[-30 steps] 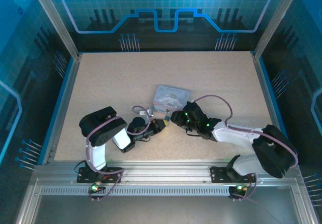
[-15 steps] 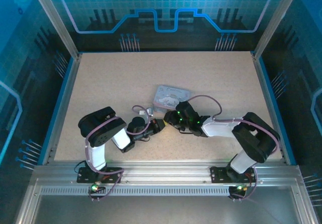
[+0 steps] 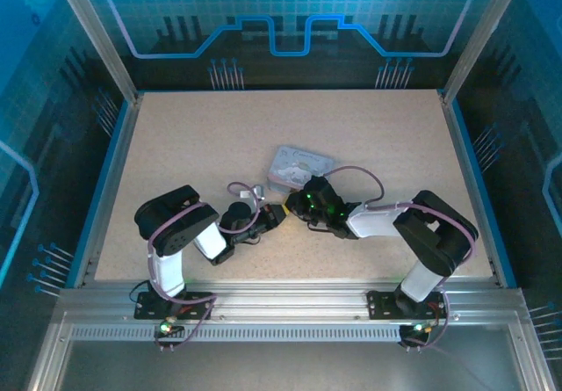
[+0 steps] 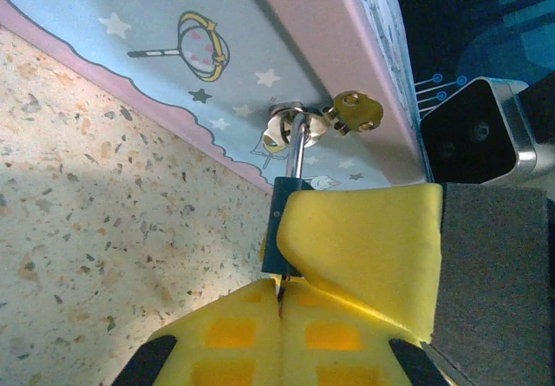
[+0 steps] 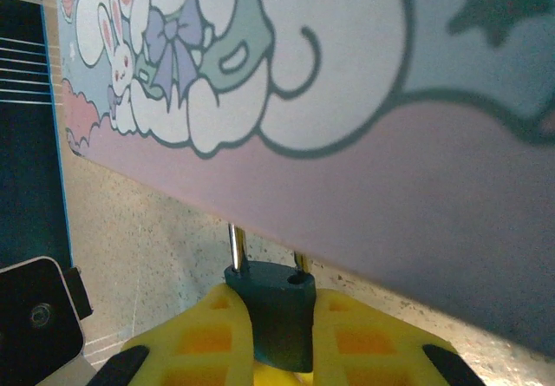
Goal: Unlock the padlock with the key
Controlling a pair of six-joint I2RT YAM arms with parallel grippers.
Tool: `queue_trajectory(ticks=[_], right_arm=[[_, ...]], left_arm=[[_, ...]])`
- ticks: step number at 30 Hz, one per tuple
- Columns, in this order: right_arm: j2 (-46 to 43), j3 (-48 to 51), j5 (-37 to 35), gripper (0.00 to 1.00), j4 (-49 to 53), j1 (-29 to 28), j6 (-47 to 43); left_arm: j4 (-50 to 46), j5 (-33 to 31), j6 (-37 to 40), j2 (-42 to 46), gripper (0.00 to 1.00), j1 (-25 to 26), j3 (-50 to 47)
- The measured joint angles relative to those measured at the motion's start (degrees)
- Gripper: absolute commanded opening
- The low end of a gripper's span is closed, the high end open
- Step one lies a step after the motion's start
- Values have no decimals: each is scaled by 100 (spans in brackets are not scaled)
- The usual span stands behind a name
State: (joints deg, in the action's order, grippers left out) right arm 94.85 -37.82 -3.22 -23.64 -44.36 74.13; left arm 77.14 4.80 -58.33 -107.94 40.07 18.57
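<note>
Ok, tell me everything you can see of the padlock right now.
The padlock is tiny: a smooth dark teal-blue body and a thin shiny metal shackle. The shackle passes through the small hasp on the side of the cartoon tin, both legs seated in the body, so it looks locked. The right gripper clamps the body between its yellow pads. The shut left gripper holds a dark sliver, probably the key, at its base.
</note>
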Motion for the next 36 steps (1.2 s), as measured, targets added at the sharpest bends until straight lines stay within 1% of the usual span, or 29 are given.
queue_trajectory(ticks=[4,11,12,13,14,15,16,17,20,22,25,27,32,36], right_arm=[[-33,0,-90,0,98,-39,-31],[-262,0,-251,0,557,-114,-131],[-306,0,-282,5,638,-133,-168],[-341,0,-306,18,704,-142,-197],[-382,0,-337,34,782,-155,-210],[-409,0,-348,45,833,-166,-227],[-431,0,-369,51,870,-173,-243],[-446,0,-391,55,911,-173,-258],[-450,107,-369,57,815,-160,-223],[-450,232,-295,55,592,-129,-208],[-448,358,-140,48,282,-83,-170],[-442,402,-59,41,116,-63,-155],[-402,496,42,16,-157,-20,-153],[-404,535,20,1,-192,-20,-197]], left_arm=[[-15,26,0,0,0,4,0],[-37,195,0,-2,0,37,0],[-35,223,0,0,0,44,0],[-33,251,2,-2,0,52,0],[-33,275,0,0,0,61,0],[-31,308,0,-2,0,70,0],[-37,323,0,-2,0,70,0],[-33,348,0,-2,0,70,0],[-31,409,-2,-2,0,72,0],[-37,435,-2,0,0,70,0],[-35,503,-4,0,0,70,2],[-31,540,-9,0,0,70,2],[-11,555,-20,0,0,66,7],[-31,535,-20,0,0,52,7]])
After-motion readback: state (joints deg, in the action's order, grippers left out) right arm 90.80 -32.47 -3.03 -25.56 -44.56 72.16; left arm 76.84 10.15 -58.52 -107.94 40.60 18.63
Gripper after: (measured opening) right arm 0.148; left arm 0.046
